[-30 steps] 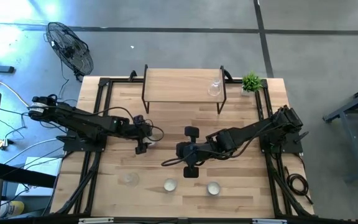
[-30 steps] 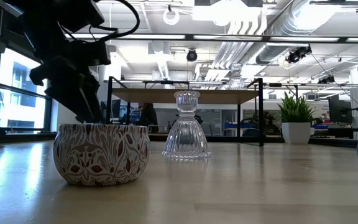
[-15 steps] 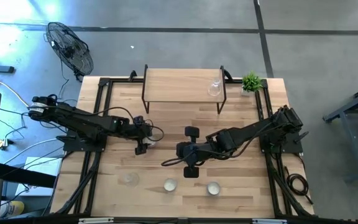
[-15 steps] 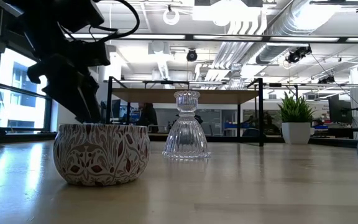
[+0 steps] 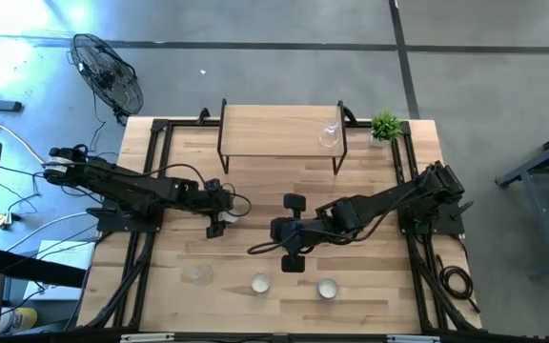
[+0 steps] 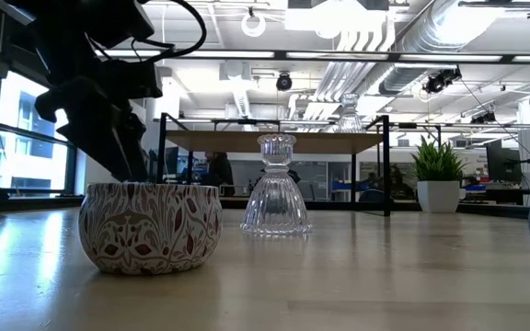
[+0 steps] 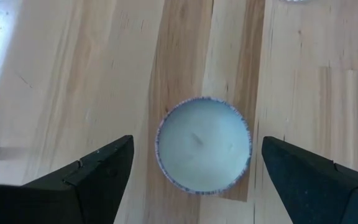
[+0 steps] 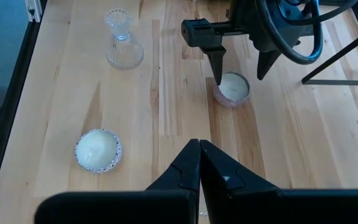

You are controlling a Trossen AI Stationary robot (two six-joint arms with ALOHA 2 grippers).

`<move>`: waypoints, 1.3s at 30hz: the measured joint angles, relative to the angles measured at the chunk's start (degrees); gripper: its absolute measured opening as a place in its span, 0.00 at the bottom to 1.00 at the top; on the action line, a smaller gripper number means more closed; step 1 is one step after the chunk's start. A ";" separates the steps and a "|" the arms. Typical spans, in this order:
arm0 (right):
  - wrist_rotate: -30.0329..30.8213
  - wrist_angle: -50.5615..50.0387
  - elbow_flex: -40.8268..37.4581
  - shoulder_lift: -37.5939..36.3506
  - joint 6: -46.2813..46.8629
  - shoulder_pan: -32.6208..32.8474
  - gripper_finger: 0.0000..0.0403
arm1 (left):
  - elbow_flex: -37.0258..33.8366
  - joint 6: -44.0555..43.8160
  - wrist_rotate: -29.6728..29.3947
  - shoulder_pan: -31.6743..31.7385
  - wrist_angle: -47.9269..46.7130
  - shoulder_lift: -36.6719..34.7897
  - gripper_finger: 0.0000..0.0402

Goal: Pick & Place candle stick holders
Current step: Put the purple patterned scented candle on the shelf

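1. We see a short round tealight cup (image 7: 203,146) with a white wax centre and a speckled rim, sitting on the wooden table (image 5: 370,286) left of centre.
2. The left gripper (image 7: 191,168) hangs straight over that cup, its 2 fingers spread wide on either side of it and apart from it.
3. In the right wrist view the same cup (image 8: 232,89) sits between those fingers.
4. The left arm reaches in from the table's left edge.
5. A clear glass stemmed holder (image 5: 198,275) and 2 more tealight cups (image 5: 260,284) (image 5: 327,289) line the near edge.
6. Another glass holder (image 5: 329,135) stands on the raised shelf (image 5: 274,133).
7. The right gripper (image 8: 199,163) waits mid-table, fingers pressed together, empty.
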 joint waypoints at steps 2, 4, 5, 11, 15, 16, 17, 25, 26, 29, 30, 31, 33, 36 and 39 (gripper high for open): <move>0.00 -0.02 0.00 0.00 0.00 -0.01 0.00 | 0.00 -0.02 -0.02 0.00 -0.07 0.00 0.87; 0.00 -0.02 0.00 0.00 0.00 -0.01 0.00 | 0.00 -0.01 -0.02 0.00 -0.07 0.00 0.87; -0.02 0.00 0.00 0.00 0.00 -0.01 0.00 | 0.00 -0.01 0.03 0.00 -0.07 0.01 0.87; -0.02 -0.02 0.00 0.00 0.00 -0.01 0.00 | 0.00 1.57 1.53 0.00 -0.05 0.01 0.87; -0.02 0.00 0.00 0.00 0.00 0.01 0.00 | 0.00 1.69 1.41 0.02 0.15 0.02 0.87; -0.02 0.00 0.00 0.00 0.00 0.00 0.00 | 0.00 2.12 1.16 0.02 0.15 0.02 0.87; -0.02 0.00 0.00 0.00 0.03 -0.01 0.00 | 0.00 2.66 1.07 0.02 0.15 0.02 0.87; -0.02 -0.02 0.00 0.00 0.44 0.01 0.00 | -0.02 3.02 1.09 0.02 0.95 3.09 0.87; -0.02 -0.02 0.00 0.00 0.44 0.00 0.00 | -0.03 3.02 1.08 0.02 0.89 4.01 0.87; 0.04 -0.11 -0.01 0.00 0.44 0.00 0.00 | -0.04 3.02 1.07 0.02 1.12 6.46 0.87; 0.05 -0.20 -0.02 0.00 0.44 -0.01 0.00 | -0.04 3.02 1.05 0.02 1.12 7.17 0.87; 0.05 -0.19 -0.02 0.00 0.44 0.00 0.00 | -0.06 3.02 1.05 0.02 1.05 7.70 0.87; 0.09 -0.19 -0.02 0.00 0.44 -0.01 0.00 | -0.07 3.02 1.05 0.02 2.21 8.77 0.87; 0.15 -0.18 -0.02 0.00 0.44 -0.01 0.00 | -0.07 3.12 1.02 0.02 3.25 9.68 0.87; 0.19 -0.17 -0.02 0.00 0.44 -0.01 0.00 | -0.07 4.50 0.96 0.02 3.96 9.82 0.87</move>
